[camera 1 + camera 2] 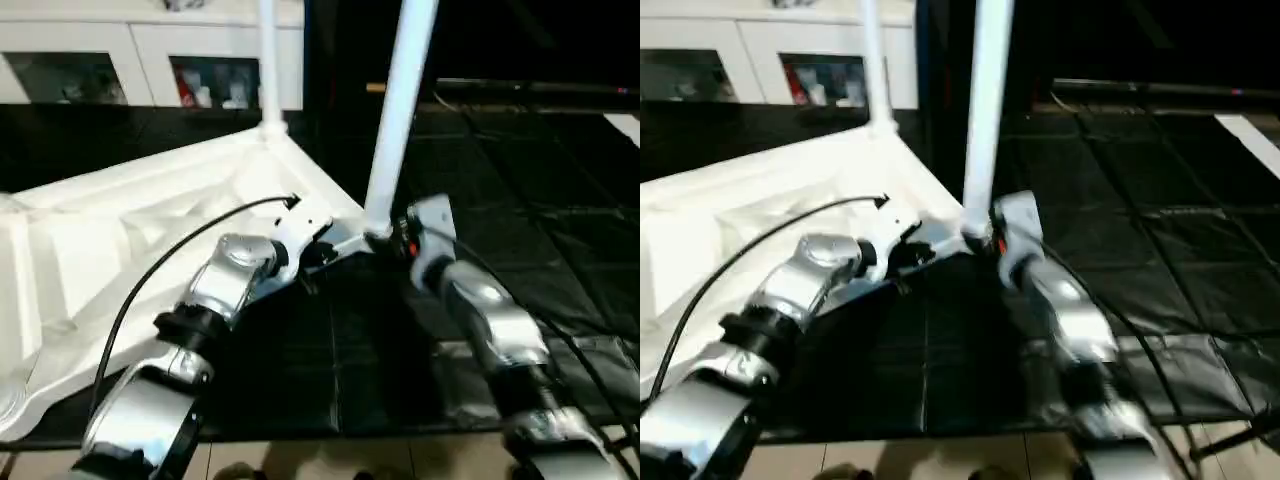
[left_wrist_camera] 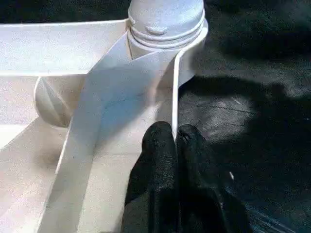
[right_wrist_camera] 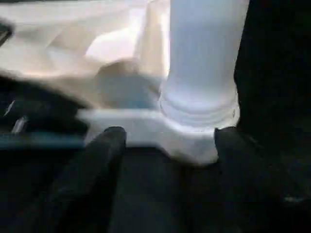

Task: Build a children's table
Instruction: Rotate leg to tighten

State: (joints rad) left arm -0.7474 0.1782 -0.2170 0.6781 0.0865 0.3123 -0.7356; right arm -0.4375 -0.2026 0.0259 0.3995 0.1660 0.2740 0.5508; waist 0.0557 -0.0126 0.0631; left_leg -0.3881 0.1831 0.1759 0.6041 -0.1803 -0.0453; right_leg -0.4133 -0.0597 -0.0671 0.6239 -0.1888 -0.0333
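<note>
**Thin rim pinched, near leg standing in its socket**

The children's table (image 1: 130,220) lies upside down on the black floor mat (image 1: 560,230), ribbed underside up, in front of the white cabinet (image 1: 150,60). Taking the near corner socket (image 2: 167,36) as the landmark: one leg (image 1: 400,110) stands upright in it, and a second leg (image 1: 268,60) rises from the corner beyond it, nearer the cabinet.

The left gripper (image 2: 172,141) has its two black fingers pressed together on the thin side wall of the top, just along the rim from that socket. The right gripper (image 3: 167,141) faces the socket's outer side with its fingers (image 3: 104,145) spread apart, one on each side of the leg's base, gripping nothing.

The plastic looks light, stiff and smooth, so I judge it slides easily on the mat. The rim gives a narrow, firm hold for steadying; the tapered leg is probably best taken low, near its threaded end, where it is thickest.
</note>
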